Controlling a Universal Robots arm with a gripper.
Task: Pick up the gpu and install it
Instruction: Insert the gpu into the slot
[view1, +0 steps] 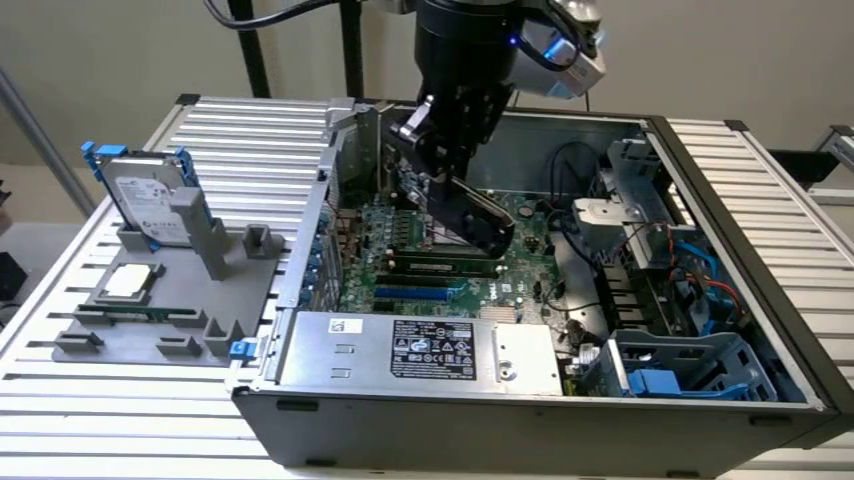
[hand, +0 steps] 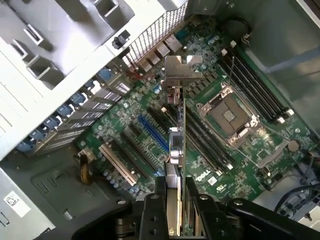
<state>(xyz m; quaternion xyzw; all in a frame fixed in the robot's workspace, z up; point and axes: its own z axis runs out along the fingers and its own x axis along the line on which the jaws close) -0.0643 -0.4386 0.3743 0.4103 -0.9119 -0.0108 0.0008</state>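
The gripper is closed on the gpu. Its 2 black fingers press the card's 2 flat faces, with no gap visible beside it. In the wrist view we see the card edge-on, running away from the fingers to its silver end bracket. It hangs over the green motherboard, between the blue expansion slot and the open CPU socket. We cannot tell whether its lower edge touches the board.

In the exterior view the arm reaches down from above into the open computer case. There the gripper holds the gpu tilted, black cooler face showing, above the middle of the motherboard.

Outside the case, on the exterior view's left, a grey tray carries an upright hard drive in a blue-edged frame and 1 small square silver chip. Both are well apart from the gripper.
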